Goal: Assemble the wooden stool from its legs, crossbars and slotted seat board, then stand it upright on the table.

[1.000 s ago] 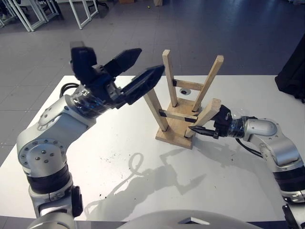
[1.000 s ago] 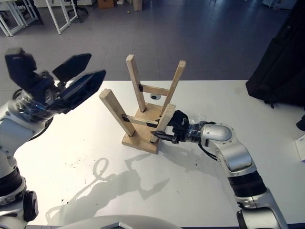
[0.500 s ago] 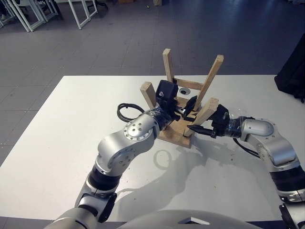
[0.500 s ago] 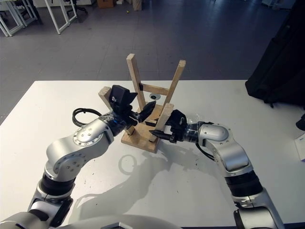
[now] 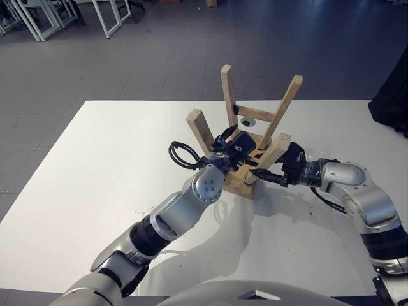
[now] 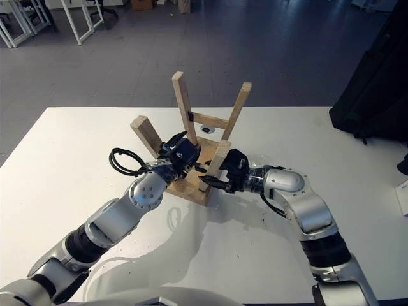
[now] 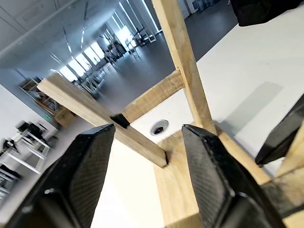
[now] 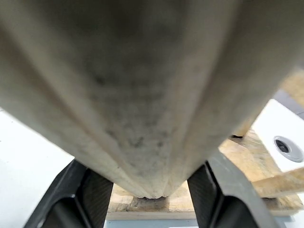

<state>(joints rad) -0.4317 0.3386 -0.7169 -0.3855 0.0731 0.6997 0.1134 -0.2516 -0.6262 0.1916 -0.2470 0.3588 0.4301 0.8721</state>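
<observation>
The wooden stool (image 5: 237,183) lies upside down on the white table (image 5: 95,166), seat board down, legs pointing up and joined by crossbars (image 7: 142,102). My left gripper (image 5: 239,144) is half open in the space among the legs, just above the seat board (image 7: 183,194); its fingers (image 7: 90,175) straddle a crossbar end near one far leg (image 7: 183,61) without touching. My right gripper (image 5: 260,172) is shut on the short near-right leg (image 5: 275,152) low down, close to the board. That leg (image 8: 142,95) sits between its fingers (image 8: 90,199).
A round cable hole (image 5: 247,121) is in the table behind the stool. A black bag (image 5: 390,95) stands off the table's right edge. Free table surface lies to the left and in front of the stool. Dark specks (image 5: 137,207) dot the near left area.
My left arm swung down from high at the left and pushed its open gripper in among the stool's legs. The right gripper stayed shut on the near-right leg.
</observation>
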